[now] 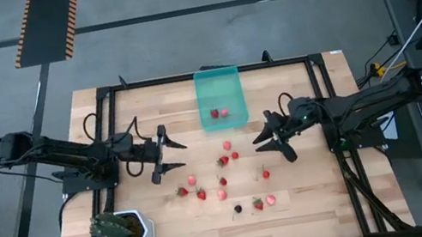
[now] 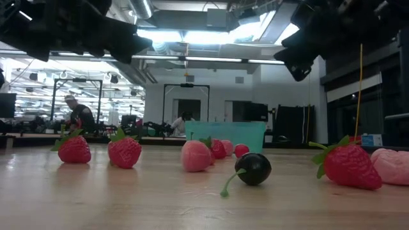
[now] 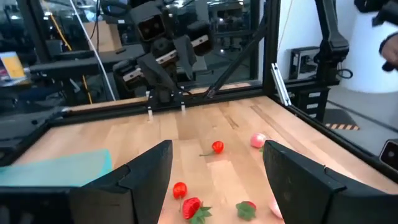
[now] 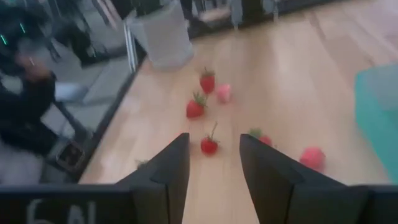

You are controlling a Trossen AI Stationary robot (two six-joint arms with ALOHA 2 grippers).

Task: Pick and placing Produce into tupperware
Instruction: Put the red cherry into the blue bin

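The teal tupperware [image 1: 218, 91] stands at the table's far middle with two red fruits [image 1: 220, 113] lying in it. Several red and pink strawberries [image 1: 224, 160] and a dark berry [image 1: 238, 209] lie scattered on the wood nearer the front; the low view shows the berry [image 2: 254, 168] among them. My left gripper [image 1: 184, 155] hovers open left of the fruits, its fingers level and pointing right. My right gripper [image 1: 256, 146] hovers open to their right, pointing left and slightly down. In the right wrist view a small strawberry [image 4: 209, 145] lies on the table beyond the finger gap.
A white pot with a green plant [image 1: 123, 232] stands at the table's near left corner. A black frame [image 1: 106, 92] runs round the tabletop. Bare wood lies between the tupperware and each arm. A person [image 4: 25, 99] is beyond the table's far edge.
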